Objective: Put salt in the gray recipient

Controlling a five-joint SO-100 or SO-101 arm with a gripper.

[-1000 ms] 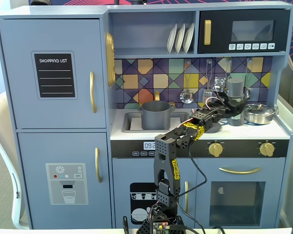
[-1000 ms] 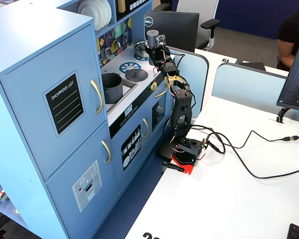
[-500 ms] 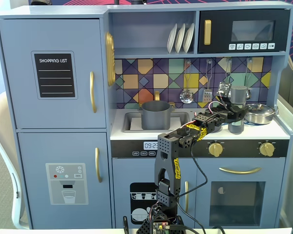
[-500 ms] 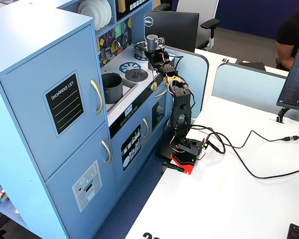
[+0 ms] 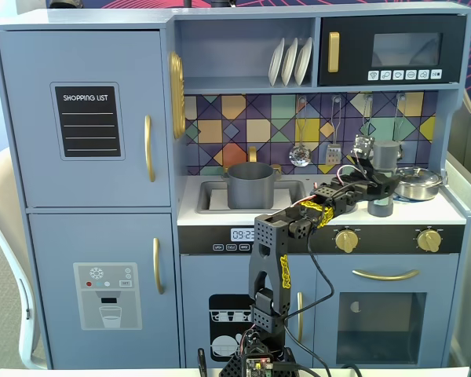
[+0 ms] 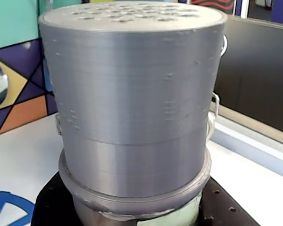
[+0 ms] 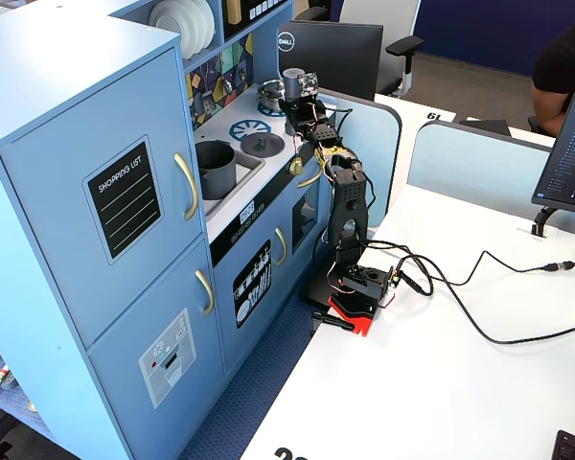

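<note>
We are gripping the salt [image 5: 382, 174] upright in our gripper [image 5: 379, 187], far right of the pot [image 5: 250, 184], so nothing spills.

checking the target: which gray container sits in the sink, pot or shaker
The matte gray pot sits in the sink; the salt shaker stands on the stove at the gripper.
</note>
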